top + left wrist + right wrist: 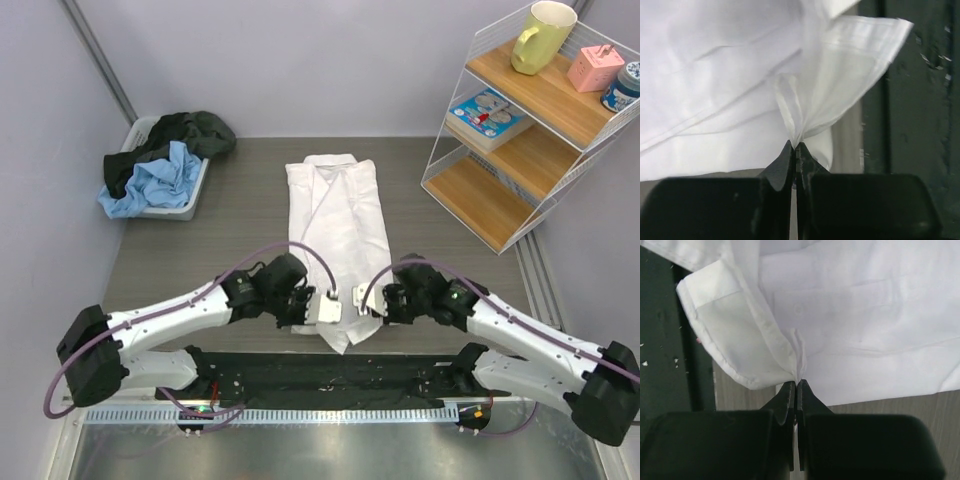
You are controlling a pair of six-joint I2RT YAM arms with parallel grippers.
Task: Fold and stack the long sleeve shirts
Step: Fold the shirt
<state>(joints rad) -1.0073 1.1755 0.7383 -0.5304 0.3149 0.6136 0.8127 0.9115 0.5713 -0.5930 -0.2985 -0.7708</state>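
A white collared long sleeve shirt (338, 225) lies lengthwise in the middle of the table, collar at the far end, sides folded in. At its near hem, my left gripper (318, 306) is shut on the left corner and my right gripper (360, 300) on the right corner. The left wrist view shows a pinch of white cloth (796, 131) gathered between the black fingertips (782, 165). The same holds in the right wrist view, where the hem (799, 365) is clamped and a cuff (720, 305) hangs to the left.
A grey bin (185, 205) at the far left holds a light blue garment (155, 185) and a dark one (190, 132). A wire shelf (520, 130) with wooden boards, a yellow mug, a pink box and a book stands at the far right. A black mat (330, 375) runs along the near edge.
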